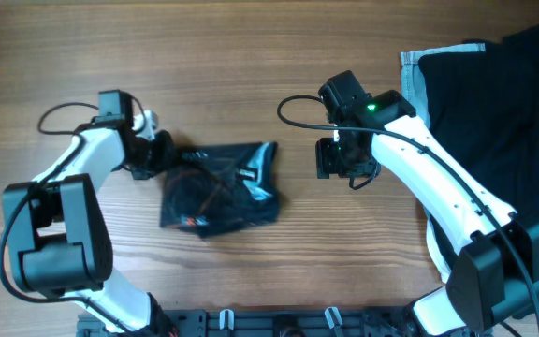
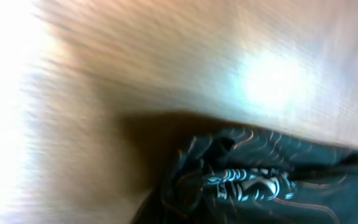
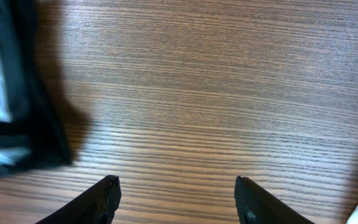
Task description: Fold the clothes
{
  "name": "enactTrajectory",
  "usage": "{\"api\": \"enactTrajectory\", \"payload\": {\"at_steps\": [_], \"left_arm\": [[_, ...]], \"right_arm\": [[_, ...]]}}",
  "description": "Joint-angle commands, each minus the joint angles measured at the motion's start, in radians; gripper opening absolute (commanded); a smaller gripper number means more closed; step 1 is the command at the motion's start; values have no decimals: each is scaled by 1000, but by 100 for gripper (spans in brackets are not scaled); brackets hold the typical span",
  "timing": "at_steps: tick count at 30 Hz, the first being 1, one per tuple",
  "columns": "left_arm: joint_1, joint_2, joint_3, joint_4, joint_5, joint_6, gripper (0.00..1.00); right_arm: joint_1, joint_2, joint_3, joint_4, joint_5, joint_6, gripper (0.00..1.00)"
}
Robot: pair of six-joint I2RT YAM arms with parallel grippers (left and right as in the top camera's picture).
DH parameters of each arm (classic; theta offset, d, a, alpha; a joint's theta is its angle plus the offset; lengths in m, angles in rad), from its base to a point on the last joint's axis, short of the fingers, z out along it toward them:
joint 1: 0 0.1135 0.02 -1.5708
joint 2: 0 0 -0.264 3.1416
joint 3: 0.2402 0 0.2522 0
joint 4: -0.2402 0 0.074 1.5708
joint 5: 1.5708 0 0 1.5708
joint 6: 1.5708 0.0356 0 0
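The jersey [image 1: 221,185] lies crumpled at centre-left of the table [image 1: 251,56], its white and red logos too blurred to read. The left gripper [image 1: 160,153] sits at its left edge; I cannot tell how its jaws stand. The right gripper [image 1: 329,157], jaws apart, hangs over wood just right of the jersey. A black garment [image 1: 494,103] fills the upper right.

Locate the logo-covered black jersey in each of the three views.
Overhead: the jersey lies crumpled left of centre.
Left wrist: lower right, blurred, contour lines showing.
Right wrist: dark cloth with pale patches at the left edge, probably the jersey.
Shared landmark: the wood-grain table.
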Motion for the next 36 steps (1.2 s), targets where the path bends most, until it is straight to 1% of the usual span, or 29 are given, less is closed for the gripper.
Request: {"api": "enactTrajectory", "payload": {"at_steps": [1, 7, 11, 12, 13, 14, 15, 16, 20, 25, 26, 27, 28, 29, 31, 33, 36], "left_arm": [[148, -14, 61, 101, -121, -136, 4], [491, -14, 159, 280, -122, -280, 4], [716, -14, 185, 300, -119, -472, 4], [752, -14, 185, 296, -112, -490, 5], [783, -14, 184, 288, -111, -492, 6], [811, -14, 184, 275, -111, -491, 15], [837, -14, 184, 253, -112, -491, 19], [846, -14, 183, 242, -111, -490, 25], [849, -14, 183, 227, -115, -438, 34], [849, -14, 183, 188, -115, -439, 36], [849, -14, 183, 180, -115, -439, 40], [849, -14, 183, 174, -115, -439, 49], [849, -15, 184, 166, -114, -439, 53], [849, -23, 184, 153, -111, -434, 59], [849, -61, 184, 130, -111, -409, 63], [843, -121, 184, 124, -117, -378, 63], [806, -223, 184, 118, -142, -325, 66]], "right_arm": [[-2, -21, 1, -2, 18, -7, 64], [-2, -21, 1, 12, 18, -8, 64], [-2, -21, 1, 26, 18, -8, 64], [-2, -21, 1, 30, 18, -7, 64], [-2, -21, 1, 34, 18, -8, 64], [-2, -21, 1, 41, 18, -7, 64], [-2, -21, 1, 50, 18, -7, 64], [-2, -21, 1, 55, 18, -7, 64], [-2, -21, 1, 55, 18, -8, 64], [-2, -21, 1, 49, 18, -8, 64], [-2, -21, 1, 50, 18, -8, 64], [-2, -21, 1, 52, 18, -9, 64], [-2, -21, 1, 53, 18, -12, 64], [-2, -21, 1, 56, 18, -17, 64], [-2, -21, 1, 62, 18, -32, 64], [-3, -21, 1, 72, 18, -33, 69], [-10, -21, 1, 120, -3, -32, 82]]}}
